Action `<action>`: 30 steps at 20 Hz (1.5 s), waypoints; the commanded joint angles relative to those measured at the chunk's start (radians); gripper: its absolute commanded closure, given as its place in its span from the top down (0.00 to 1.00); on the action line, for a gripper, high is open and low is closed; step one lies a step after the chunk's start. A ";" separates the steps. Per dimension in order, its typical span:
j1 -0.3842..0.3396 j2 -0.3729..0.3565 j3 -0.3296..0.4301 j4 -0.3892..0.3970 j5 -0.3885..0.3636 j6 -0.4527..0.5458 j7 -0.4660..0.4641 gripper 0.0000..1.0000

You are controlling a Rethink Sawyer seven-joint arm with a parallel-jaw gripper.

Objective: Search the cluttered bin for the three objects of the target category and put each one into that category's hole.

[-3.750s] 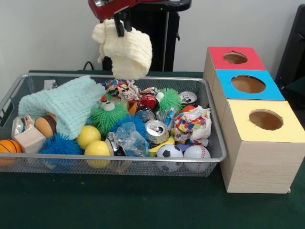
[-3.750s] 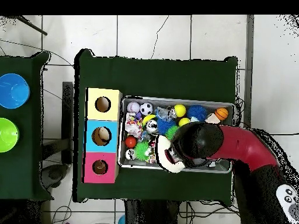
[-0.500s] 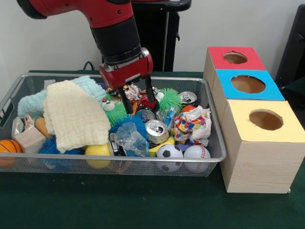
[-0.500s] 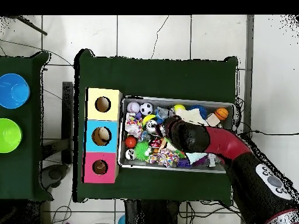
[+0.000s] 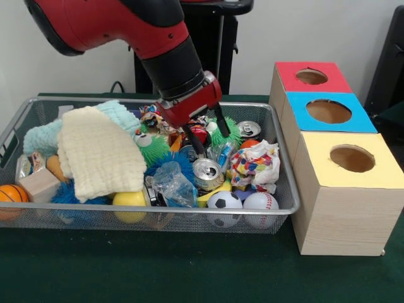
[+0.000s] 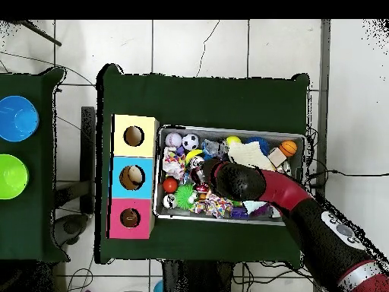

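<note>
- We see the red and black arm (image 5: 126,28) come down from the upper left of the front view, slanting toward the right.
- Its black wrist section ends in a red gripper (image 5: 205,136) body, tilted so that the fingers point down and to the right.
- The two thin black fingers (image 5: 222,126) stand apart, the jaws parted.
- In the overhead view the arm (image 6: 304,209) reaches from the lower right toward the left, and the gripper itself is hidden beneath it.
</note>
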 commanded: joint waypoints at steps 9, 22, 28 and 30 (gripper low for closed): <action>-0.092 0.156 0.208 0.067 -0.050 -0.174 0.045 1.00; 0.010 0.123 0.008 -0.026 -0.147 -0.139 0.051 1.00; 0.070 0.086 -0.068 -0.051 -0.166 -0.103 0.077 1.00; 0.073 0.084 -0.074 -0.055 -0.174 -0.116 0.075 1.00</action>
